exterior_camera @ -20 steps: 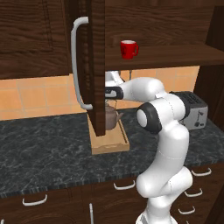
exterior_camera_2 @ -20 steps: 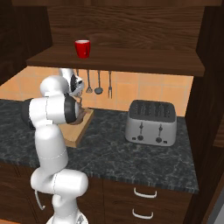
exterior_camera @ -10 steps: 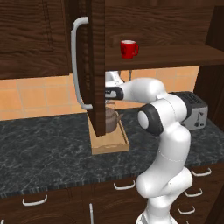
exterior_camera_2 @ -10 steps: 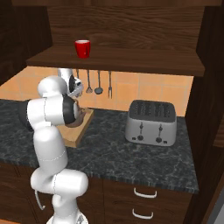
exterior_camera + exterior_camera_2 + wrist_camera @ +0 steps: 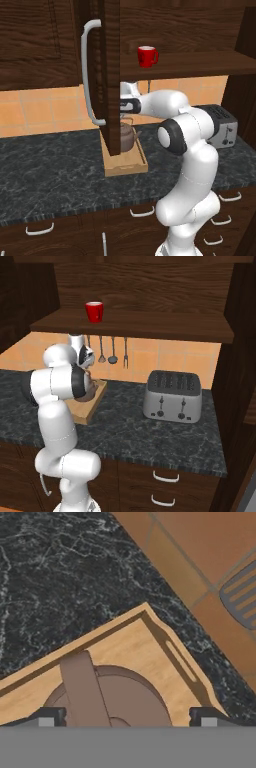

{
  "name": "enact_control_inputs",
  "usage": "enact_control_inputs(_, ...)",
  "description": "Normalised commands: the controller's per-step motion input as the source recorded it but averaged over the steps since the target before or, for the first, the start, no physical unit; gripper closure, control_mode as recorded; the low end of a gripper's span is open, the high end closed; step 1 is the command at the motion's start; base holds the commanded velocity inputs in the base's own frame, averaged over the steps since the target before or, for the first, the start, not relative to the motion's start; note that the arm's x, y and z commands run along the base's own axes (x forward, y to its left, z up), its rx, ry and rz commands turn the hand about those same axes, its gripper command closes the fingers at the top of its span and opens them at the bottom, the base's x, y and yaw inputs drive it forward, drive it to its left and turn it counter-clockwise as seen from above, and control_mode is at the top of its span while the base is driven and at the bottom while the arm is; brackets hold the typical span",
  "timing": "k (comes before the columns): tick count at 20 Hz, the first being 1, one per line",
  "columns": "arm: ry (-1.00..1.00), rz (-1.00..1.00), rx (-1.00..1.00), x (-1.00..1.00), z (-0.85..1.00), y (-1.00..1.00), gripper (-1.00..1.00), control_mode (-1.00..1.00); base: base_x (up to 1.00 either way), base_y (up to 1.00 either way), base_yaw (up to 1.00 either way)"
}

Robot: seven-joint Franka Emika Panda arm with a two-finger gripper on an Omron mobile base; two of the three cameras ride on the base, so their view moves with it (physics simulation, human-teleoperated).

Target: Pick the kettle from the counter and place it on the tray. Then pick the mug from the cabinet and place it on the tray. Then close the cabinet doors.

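The brownish-grey kettle [image 5: 115,697] stands on the light wooden tray [image 5: 145,642], which lies on the dark marbled counter [image 5: 60,577]. My gripper [image 5: 127,719] hangs just above the kettle, open, with its tips wide apart on either side of the arched handle and not touching it. From the left base view the kettle [image 5: 128,138] sits at the back of the tray [image 5: 125,167], half behind the open cabinet door [image 5: 109,75]. The red mug [image 5: 146,56] stands on the cabinet shelf [image 5: 200,62], above and to the right of my hand. From the right the mug [image 5: 94,311] is directly over the tray [image 5: 86,411].
A silver toaster [image 5: 172,396] stands on the counter to the right of the tray. Several utensils [image 5: 112,351] hang on the tiled wall behind it. The open door's long silver handle [image 5: 87,75] juts out left of my arm. Drawers [image 5: 145,212] run below the counter.
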Motion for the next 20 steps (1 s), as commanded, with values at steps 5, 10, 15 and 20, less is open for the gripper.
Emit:
enact_control_inputs(5, -0.02, 0.00, 0.12, -0.15, -0.35, 0.00, -1.00, -1.00, 0.00, 0.00, 0.00)
enact_control_inputs(10, -0.02, 0.00, 0.12, -0.26, -0.33, 0.00, -1.00, -1.00, 0.00, 0.00, 0.00)
enact_control_inputs(15, -0.08, 0.01, 0.12, -0.19, -0.30, 0.00, -1.00, -1.00, 0.00, 0.00, 0.00)
enact_control_inputs(20, -0.19, 0.02, 0.07, -0.07, -0.16, 0.00, -1.00, -1.00, 0.00, 0.00, 0.00)
